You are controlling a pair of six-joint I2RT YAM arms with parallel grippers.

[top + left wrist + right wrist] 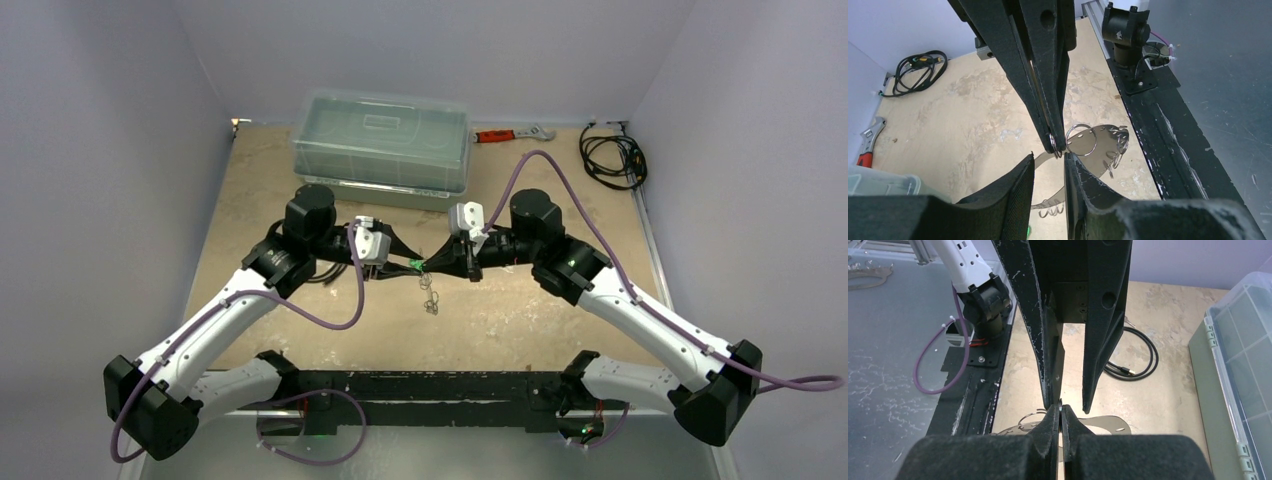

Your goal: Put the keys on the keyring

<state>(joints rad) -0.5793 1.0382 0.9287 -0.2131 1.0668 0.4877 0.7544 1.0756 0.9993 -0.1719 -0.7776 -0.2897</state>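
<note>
My two grippers meet tip to tip above the middle of the table. My right gripper [432, 265] [1060, 412] is shut on a thin silver ring of the keyring [1053, 143], held edge-on between its pads. A second silver ring [1080, 140] and small linked rings [1118, 150] hang from it, and show as a dangling chain in the top view [430, 297]. My left gripper [405, 262] [1048, 160] is open, its fingertips just below the held ring. The green key [415, 264] sits below the two grippers, and a green speck shows by my left finger [1027, 231]. The white tag and silver keys are out of view.
A clear plastic box [380, 140] [1243, 380] stands at the back. A red-handled wrench [510, 134] [868, 145] and a black coiled cable [612, 158] [918, 70] lie at the back right. Another black cable [1133, 360] lies by the box. The black base rail [420, 385] runs along the near edge.
</note>
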